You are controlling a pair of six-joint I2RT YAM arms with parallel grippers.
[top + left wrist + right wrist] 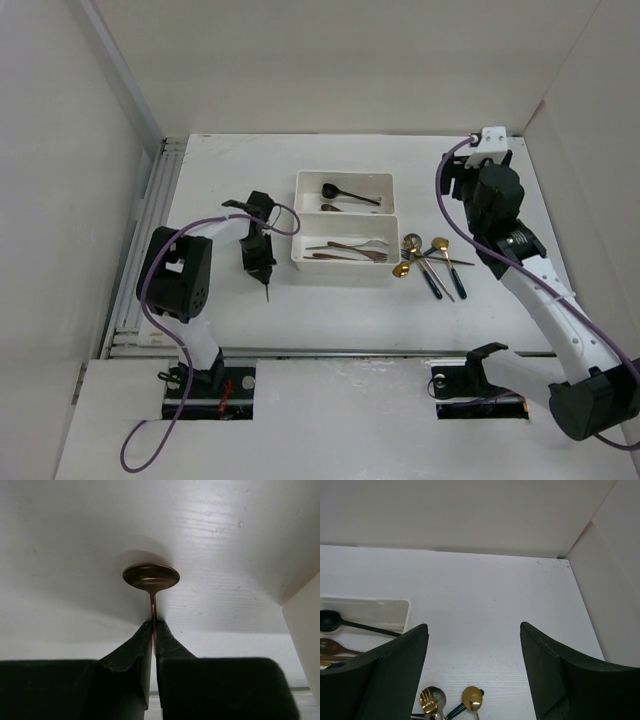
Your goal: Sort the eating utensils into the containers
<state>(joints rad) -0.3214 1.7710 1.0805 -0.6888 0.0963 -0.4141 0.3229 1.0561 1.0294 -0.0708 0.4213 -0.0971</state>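
Now pinching a copper spoon (151,576) by its handle in the left gripper (153,625), with jaws pressed together on the stem. Held roughly level, long axis running front to back, bowl toward the back and close over the white table (225,540); cannot tell whether touching it. Positioned just left of the near tray (295,240), with the far tray (345,173) behind that one, so probably calls for a carry to the right and a quarter turn to lay the handle along a tray's length, running left to right. Nearer to both trays than the right gripper (474,626), spread wide on nothing, high over the far right of the table. Beneath that, right of the trays, a loose cluster of utensils (432,262), among them a gold fork (426,697) and a gold spoon (472,697). Hard to separate the pieces lying in the near tray; easier to read a black spoon (345,193) in the far one. Cut off in the left wrist view: most of the spoon's handle, buried between the fingers.
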